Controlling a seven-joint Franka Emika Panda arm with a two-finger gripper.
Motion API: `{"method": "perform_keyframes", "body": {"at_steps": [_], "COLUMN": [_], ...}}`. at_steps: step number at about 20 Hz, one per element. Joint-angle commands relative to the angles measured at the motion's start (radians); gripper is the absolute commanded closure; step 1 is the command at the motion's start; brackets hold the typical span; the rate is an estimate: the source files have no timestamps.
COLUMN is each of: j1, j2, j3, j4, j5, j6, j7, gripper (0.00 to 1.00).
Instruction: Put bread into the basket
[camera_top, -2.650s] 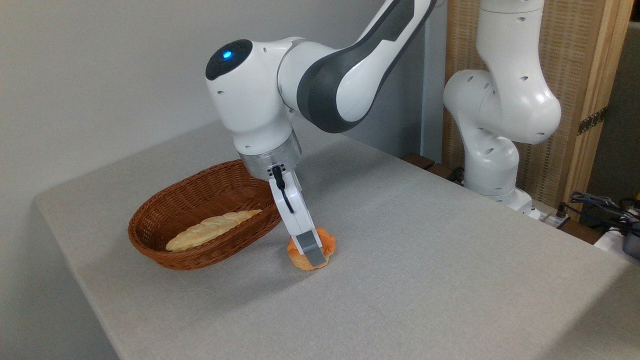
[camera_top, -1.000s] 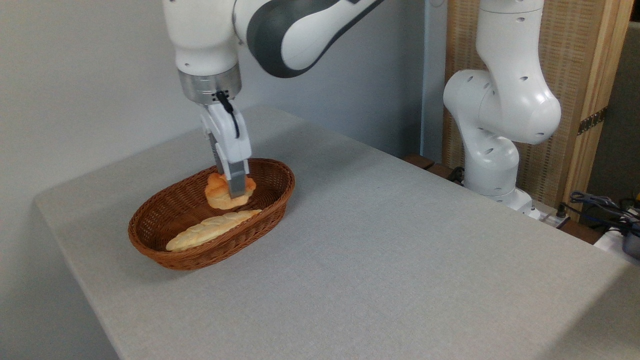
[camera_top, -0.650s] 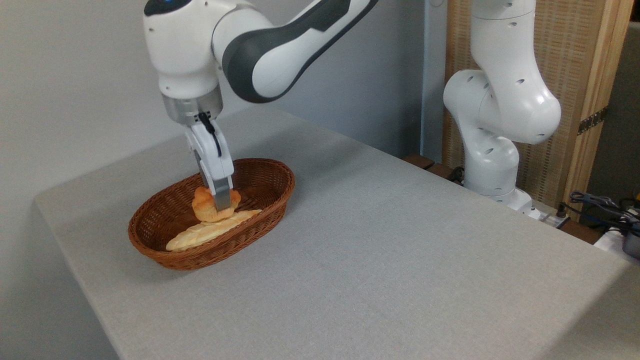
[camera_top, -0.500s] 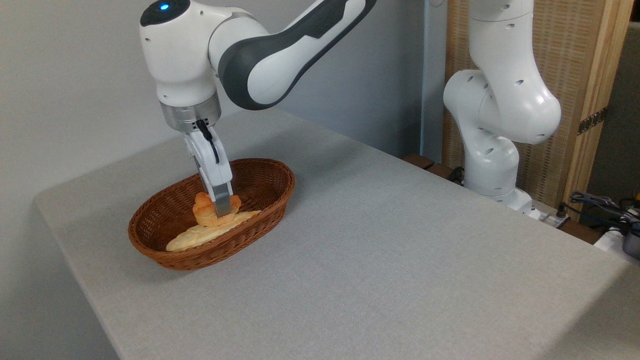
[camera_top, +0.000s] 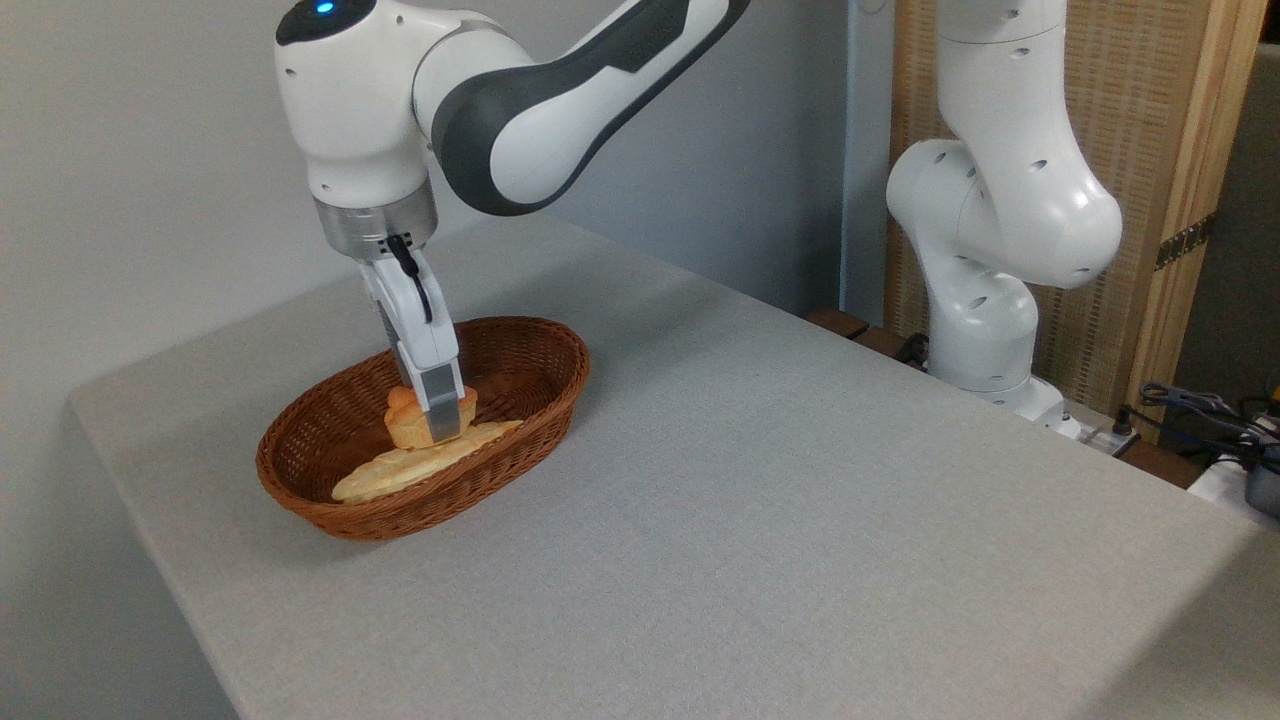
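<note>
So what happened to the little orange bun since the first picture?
The gripper lifted the bread off the table, carried it left over the basket, then lowered it inside. Now the bun sits low in the basket, at the braided loaf; whether it rests on it is unclear. The fingers still appear closed on it. The basket, loaf and table stayed put.

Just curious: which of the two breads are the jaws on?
The small round orange bun, held in the basket; the long pale braided loaf lies free.
</note>
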Motion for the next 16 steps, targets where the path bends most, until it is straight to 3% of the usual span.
{"method": "perform_keyframes", "body": {"at_steps": [1, 13, 16], "j1": [0.011, 0.011, 0.011], "j2": [-0.006, -0.071, -0.081], "j3": [0.023, 0.194, 0.223], "j4": [0.053, 0.079, 0.079], "j5": [0.011, 0.014, 0.088], "j6": [0.001, -0.016, -0.091], "j7": [-0.016, -0.011, -0.005], "gripper": [0.0, 0.0, 0.0]}}
